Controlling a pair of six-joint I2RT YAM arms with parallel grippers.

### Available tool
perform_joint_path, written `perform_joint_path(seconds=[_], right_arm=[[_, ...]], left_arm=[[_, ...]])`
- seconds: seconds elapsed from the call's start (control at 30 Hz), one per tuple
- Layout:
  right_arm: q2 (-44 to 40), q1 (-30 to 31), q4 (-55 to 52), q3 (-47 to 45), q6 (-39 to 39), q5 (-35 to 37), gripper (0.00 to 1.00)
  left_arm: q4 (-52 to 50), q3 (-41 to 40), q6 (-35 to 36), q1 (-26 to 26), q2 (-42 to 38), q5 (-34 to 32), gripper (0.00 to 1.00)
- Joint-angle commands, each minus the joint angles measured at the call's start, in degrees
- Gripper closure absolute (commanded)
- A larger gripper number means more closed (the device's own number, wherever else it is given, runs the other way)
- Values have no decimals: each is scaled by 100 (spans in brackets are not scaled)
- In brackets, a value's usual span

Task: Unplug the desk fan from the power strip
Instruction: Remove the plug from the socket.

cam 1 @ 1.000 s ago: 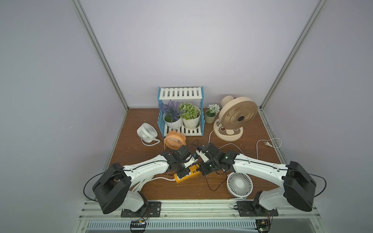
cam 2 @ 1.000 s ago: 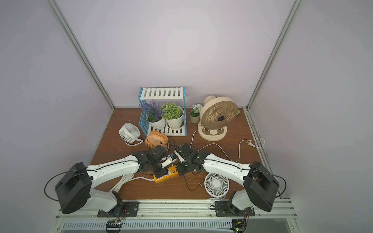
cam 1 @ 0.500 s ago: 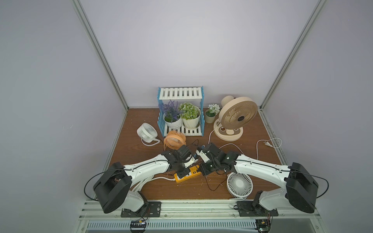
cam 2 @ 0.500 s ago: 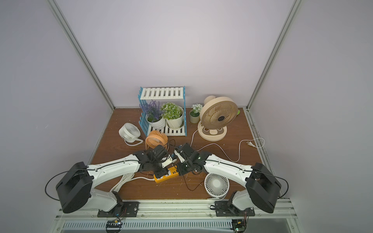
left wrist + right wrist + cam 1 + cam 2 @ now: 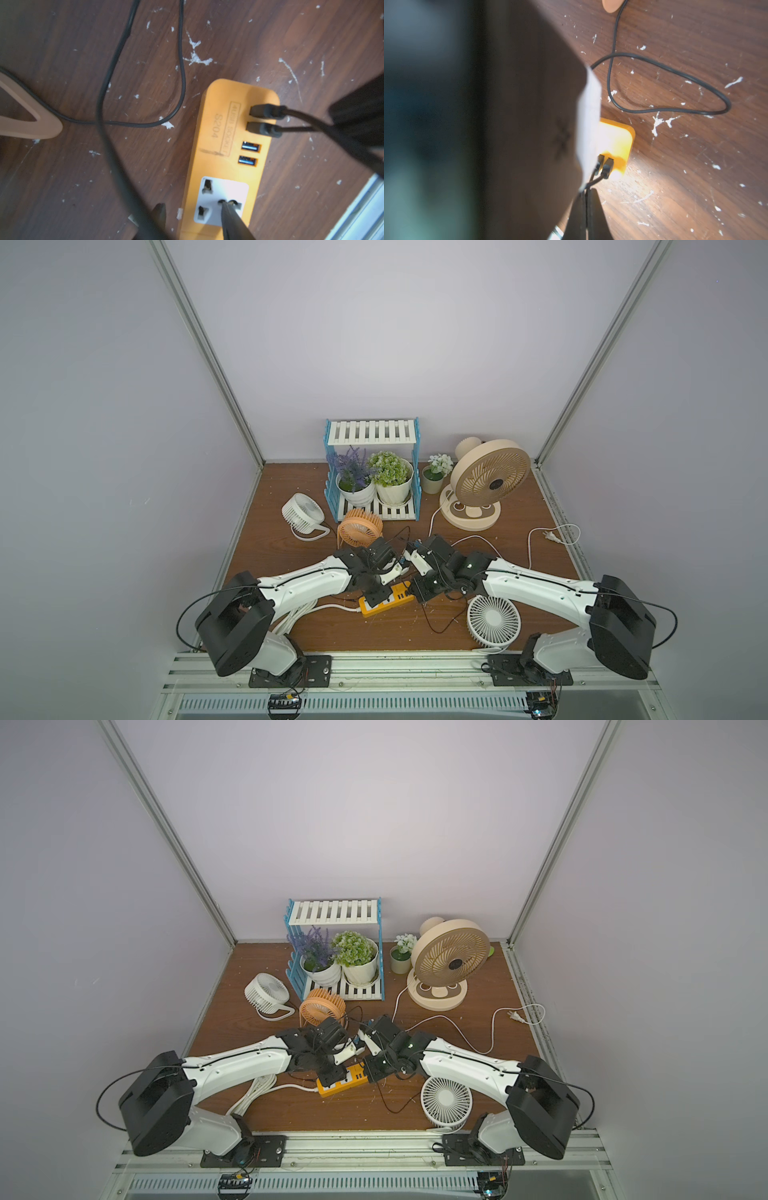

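Over the power strip (image 5: 218, 128), your left gripper (image 5: 192, 204) part-open, one fingertip (image 5: 227, 211) on the white socket (image 5: 224, 187), holding nothing, right gripper (image 5: 586, 192) pinched on a black cable (image 5: 595, 180).

Orange-yellow power strip (image 5: 209, 166) with white socket face (image 5: 228, 188); black cables (image 5: 182, 68); dark brown wood-grain surface (image 5: 52, 176) flecked with white.

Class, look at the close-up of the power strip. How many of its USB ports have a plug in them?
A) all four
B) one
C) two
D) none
C: in the left wrist view, two black plugs sit side by side in the power strip, and the two blue ports next to them are empty.
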Motion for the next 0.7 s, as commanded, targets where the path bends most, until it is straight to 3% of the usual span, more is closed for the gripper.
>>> perform_joint_path(seconds=[0.0,0.67], right_arm=[[-329,-11,252,11,-88,-95,100],[-407,-4,374,-43,-93,-204,100]], left_arm=[[-362,-26,76,42,182,-134,54],[-466,33,111,-8,310,-165,54]])
